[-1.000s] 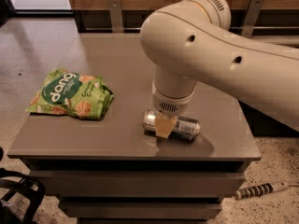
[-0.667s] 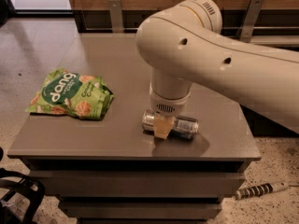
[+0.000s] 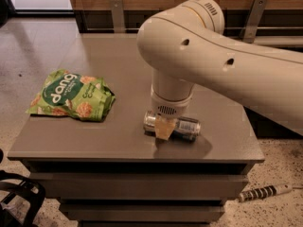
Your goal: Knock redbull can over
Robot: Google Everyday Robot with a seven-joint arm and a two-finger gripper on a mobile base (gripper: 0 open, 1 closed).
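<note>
The redbull can (image 3: 182, 127), silver and blue, lies on its side on the grey table (image 3: 118, 79) near the front edge, its shiny top pointing left. My gripper (image 3: 164, 126) hangs from the big white arm straight over the can's left half. One tan fingertip (image 3: 164, 129) shows in front of the can and touches or nearly touches it. The other finger is hidden behind the wrist and the can.
A green "dang" snack bag (image 3: 71, 96) lies on the left part of the table. The table's front edge runs just below the can. A striped cable end (image 3: 265, 192) lies on the speckled floor at the lower right. A wooden wall with metal brackets stands behind.
The arm's upper part has swung a little to the left. The can stays lying on its side in the same spot, and the gripper stays over it.
</note>
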